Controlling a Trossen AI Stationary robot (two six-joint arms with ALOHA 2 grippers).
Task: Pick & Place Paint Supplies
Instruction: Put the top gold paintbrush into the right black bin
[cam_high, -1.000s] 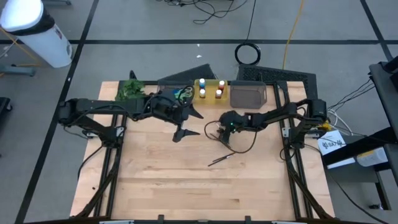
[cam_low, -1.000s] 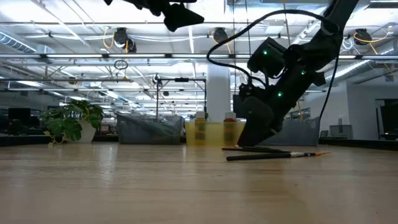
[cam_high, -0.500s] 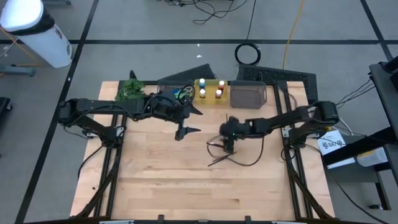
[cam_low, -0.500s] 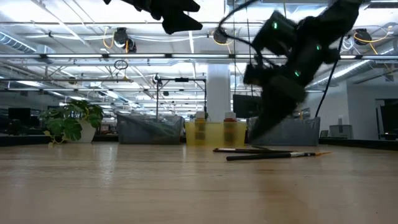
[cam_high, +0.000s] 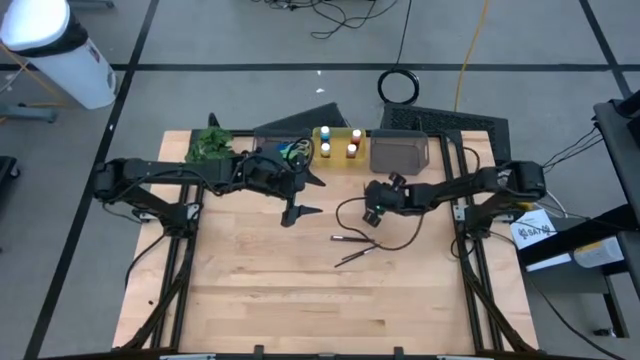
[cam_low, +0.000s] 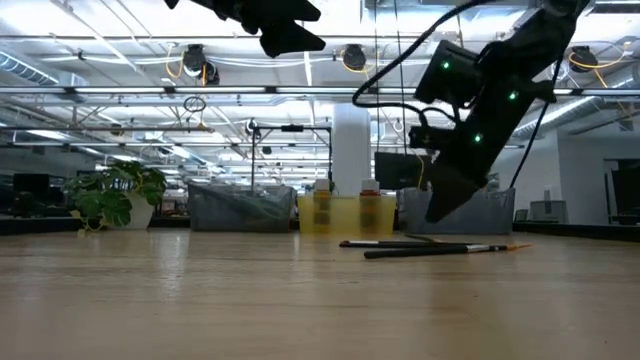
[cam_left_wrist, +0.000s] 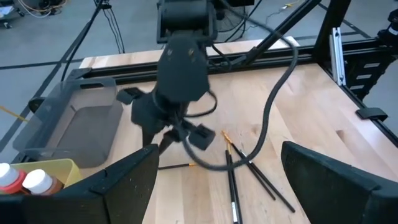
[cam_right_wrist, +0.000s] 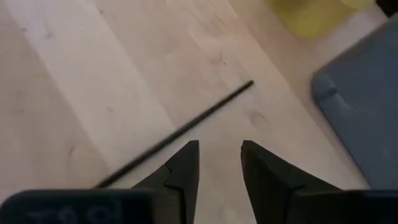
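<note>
My right gripper (cam_right_wrist: 217, 163) hovers open and empty above a brush (cam_right_wrist: 177, 135) on the table (cam_high: 250, 290) (grey bin (cam_high: 399, 153) nearby), so I should drop straight, straddling it squarely before pinching.

A large open robotics lab or industrial hall: a wooden table (cam_high: 250, 300) on a taped concrete floor (cam_high: 200, 40), loose cables (cam_high: 340, 15), exposed ceiling pipes (cam_low: 150, 90), rows of monitors (cam_low: 30, 187).
</note>
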